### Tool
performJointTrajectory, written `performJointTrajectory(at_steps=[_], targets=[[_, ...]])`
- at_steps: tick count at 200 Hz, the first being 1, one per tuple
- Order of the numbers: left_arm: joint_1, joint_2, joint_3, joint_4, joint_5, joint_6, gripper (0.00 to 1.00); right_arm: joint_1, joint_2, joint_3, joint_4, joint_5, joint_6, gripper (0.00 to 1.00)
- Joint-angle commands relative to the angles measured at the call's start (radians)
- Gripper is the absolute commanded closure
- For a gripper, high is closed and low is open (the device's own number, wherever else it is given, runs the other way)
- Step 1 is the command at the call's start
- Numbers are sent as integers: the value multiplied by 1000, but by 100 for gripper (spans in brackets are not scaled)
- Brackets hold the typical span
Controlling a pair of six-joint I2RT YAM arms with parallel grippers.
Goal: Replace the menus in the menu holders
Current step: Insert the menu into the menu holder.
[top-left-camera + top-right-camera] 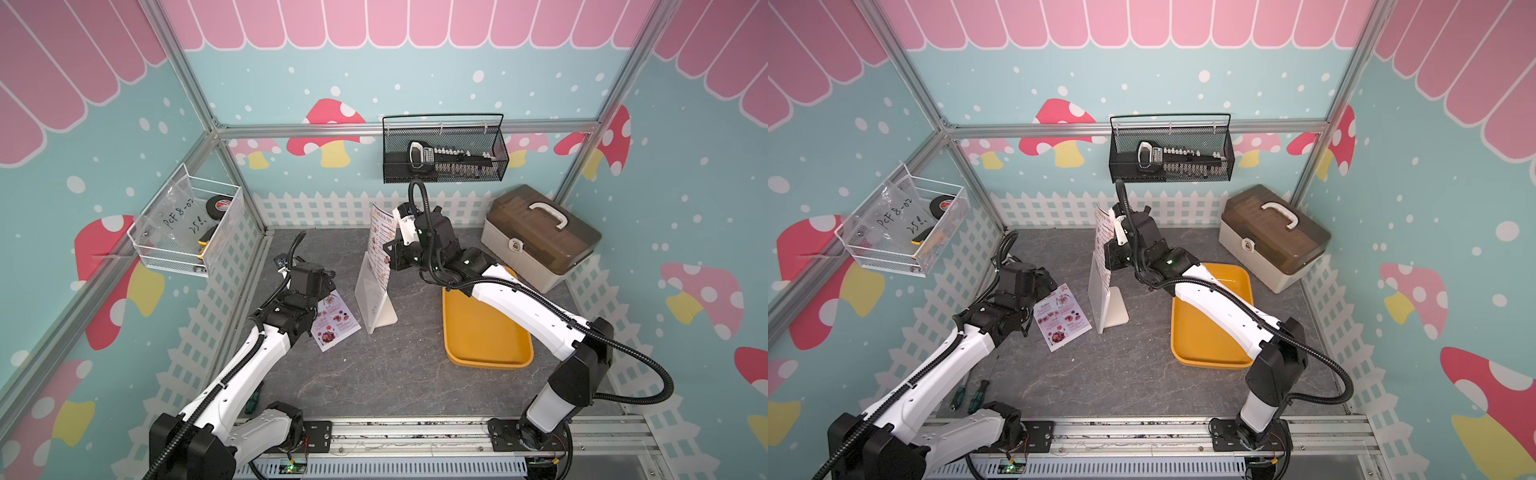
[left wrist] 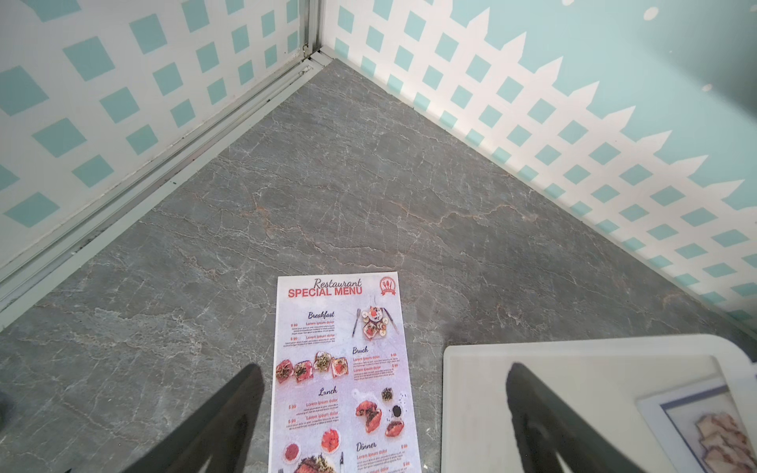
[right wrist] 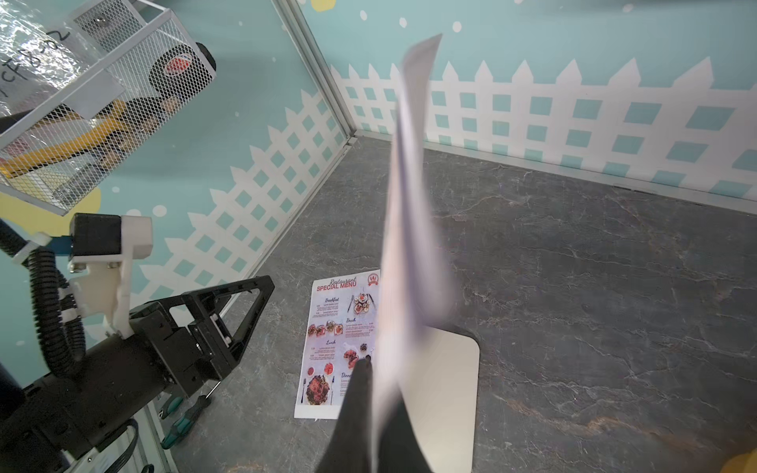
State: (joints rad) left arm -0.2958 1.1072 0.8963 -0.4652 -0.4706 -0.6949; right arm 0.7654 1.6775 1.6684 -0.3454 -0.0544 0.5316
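Right hand [image 3: 370, 409] closed on the Dim Sum Inn menu [image 1: 380, 241], pinching its edge; sheet stands nearly upright, its lower part at the top of the menu holder [image 1: 374, 299]. In the right wrist view the sheet is blurred, so whether its lower edge sits inside the holder's slot or just above it cannot be told.

Menu holder: white translucent stand, upright on the grey tabletop [image 1: 395, 374], between the two arms, just beside the yellow tray [image 1: 482, 332].

Left hand [image 2: 385, 409] open, jaws spread wide, holding nothing. It hovers high by the Restaurant Special Menu [image 2: 344, 368], which lies flat and face up on the tabletop, just beside the holder's base, apart from it.

Beige toolbox [image 1: 536, 237] with brown lid stands at the back right, well apart from the menus.
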Motion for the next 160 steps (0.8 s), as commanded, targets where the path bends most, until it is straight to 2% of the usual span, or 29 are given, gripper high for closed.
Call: performJointTrajectory(at_steps=[1,62,160], targets=[[6,-12,0,10,-22,5,7,-5,-21,-5,16,29,-16,100],[6,-9,3,14,-19,0,7,0,-20,-30,29,18,-35,100],[6,-1,16,14,-23,6,7,14,-55,-110,126,78,-42,100]])
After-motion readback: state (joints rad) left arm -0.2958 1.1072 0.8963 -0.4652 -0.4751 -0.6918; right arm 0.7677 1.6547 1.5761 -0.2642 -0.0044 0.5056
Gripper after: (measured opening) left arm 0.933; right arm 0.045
